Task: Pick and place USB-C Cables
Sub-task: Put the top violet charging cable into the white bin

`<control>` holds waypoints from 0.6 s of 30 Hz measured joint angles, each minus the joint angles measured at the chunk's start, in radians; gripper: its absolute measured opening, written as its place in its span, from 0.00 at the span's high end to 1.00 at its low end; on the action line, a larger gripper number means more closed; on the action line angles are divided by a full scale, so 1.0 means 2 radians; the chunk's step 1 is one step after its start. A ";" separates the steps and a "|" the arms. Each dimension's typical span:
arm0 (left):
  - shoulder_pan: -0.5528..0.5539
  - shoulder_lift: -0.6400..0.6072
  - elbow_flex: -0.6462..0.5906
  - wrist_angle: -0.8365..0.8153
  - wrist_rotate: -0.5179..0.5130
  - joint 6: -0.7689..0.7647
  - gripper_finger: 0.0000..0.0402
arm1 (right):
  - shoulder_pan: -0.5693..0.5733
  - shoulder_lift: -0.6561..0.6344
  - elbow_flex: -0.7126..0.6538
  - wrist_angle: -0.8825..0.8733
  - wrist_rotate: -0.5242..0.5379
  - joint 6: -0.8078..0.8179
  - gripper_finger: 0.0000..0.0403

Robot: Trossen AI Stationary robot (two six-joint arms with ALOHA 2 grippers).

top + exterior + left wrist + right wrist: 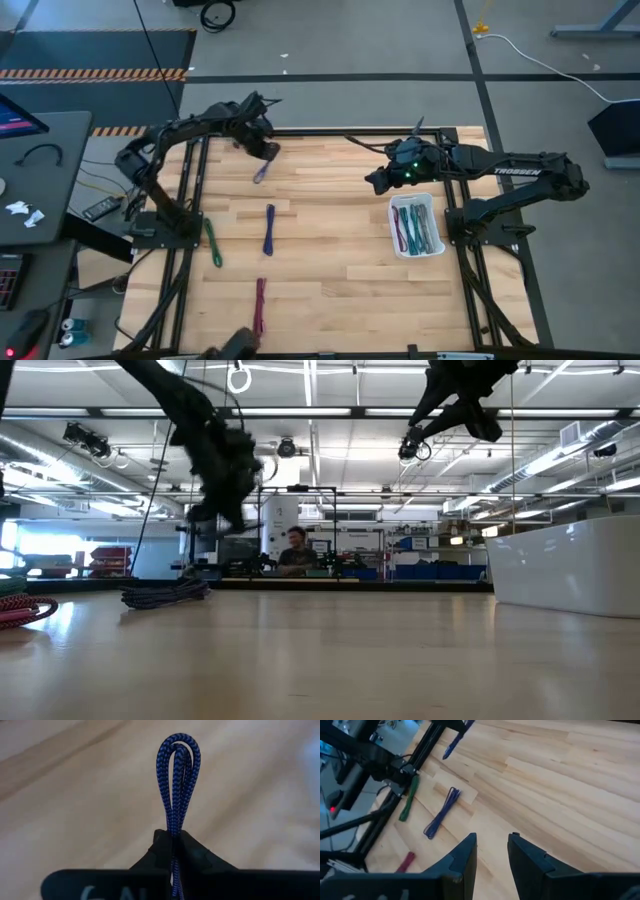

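My left gripper (266, 151) is over the table's far left part, shut on a blue braided USB-C cable bundle (262, 172). My right gripper (378, 181) hovers open above the table's middle right, just beyond a white tray (437, 228) that has several coloured bundles lying in it. Three bundles lie flat on the wood: a blue-purple one (270, 228), a green one (213, 242) and a maroon one (259, 305). The right wrist view shows the same blue-purple bundle (441, 813), green bundle (408, 797) and maroon bundle (406, 861) beyond my open fingers (492, 851). My left gripper pinches the blue bundle's strands (173, 831) between its two fingertips (160, 845). The folded loop end (178, 750) sticks out well past the tips, and the rest runs back between the fingers. The bundle is lifted clear of the table.
Black frame rails (190, 190) run along the table's left side, close to the green bundle. The tray's wall (570, 565) rises at the right in the low view. Bare wood (340, 260) lies between the loose bundles and the tray. A person (295, 552) is in the room behind.
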 joint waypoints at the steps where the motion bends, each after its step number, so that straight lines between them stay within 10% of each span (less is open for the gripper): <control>1: -0.011 -0.012 0.000 0.024 0.029 -0.009 0.97 | 0.000 0.001 -0.001 0.001 0.000 -0.004 0.72; 8: -0.091 -0.068 0.000 0.237 0.166 -0.091 0.96 | -0.014 0.005 -0.056 0.170 -0.018 -0.017 0.67; 18: -0.167 -0.076 0.000 0.531 0.164 -0.224 0.95 | -0.017 0.042 -0.095 0.427 -0.008 -0.095 0.44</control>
